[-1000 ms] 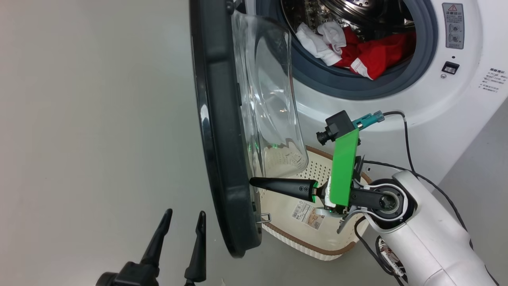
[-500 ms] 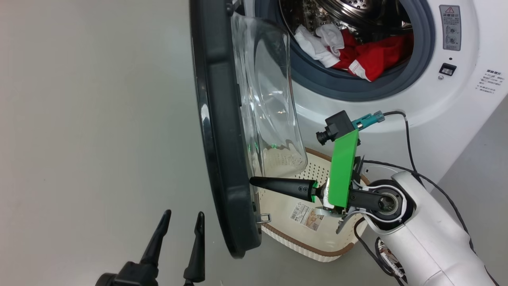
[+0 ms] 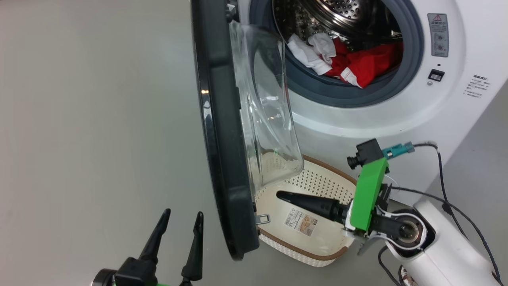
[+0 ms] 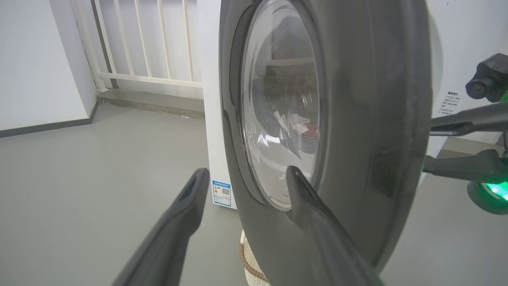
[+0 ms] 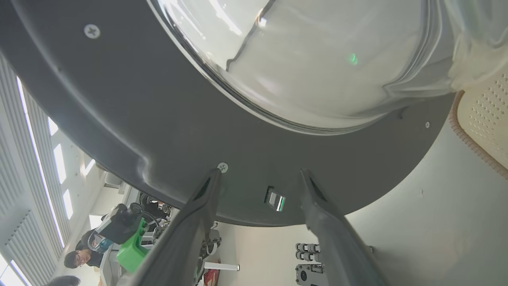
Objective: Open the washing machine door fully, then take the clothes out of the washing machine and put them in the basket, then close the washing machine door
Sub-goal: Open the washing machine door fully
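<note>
- The washing machine door (image 3: 222, 131) stands swung out from the washing machine (image 3: 448, 107). In the head view it is seen edge-on, with its long axis running from top to bottom.
- The bulging glass (image 3: 266, 103) faces the robot's right side, towards the drum opening and the basket (image 3: 317, 180).
- The lower end of the door overlaps the left end of the basket. The basket sits on the floor before the washer, with the paper label (image 3: 300, 222) on its bottom showing.
- The right gripper (image 3: 281, 195) hangs above the basket on the inner side of the door. Its fingers point at the black inner rim with a small gap to it.
- In the right wrist view the jaws are spread, one to each side of the latch recess, and grasp nothing.
- The left gripper (image 3: 183, 214) is on the outer side of the door, near its lower edge. Its fingers are parted and empty, pointing up the head view.
- The left wrist view shows the outer face of the door close ahead. Contact cannot be determined.
- The clothes (image 3: 353, 63) lie in the drum against the grey gasket, well apart from both grippers.
</note>
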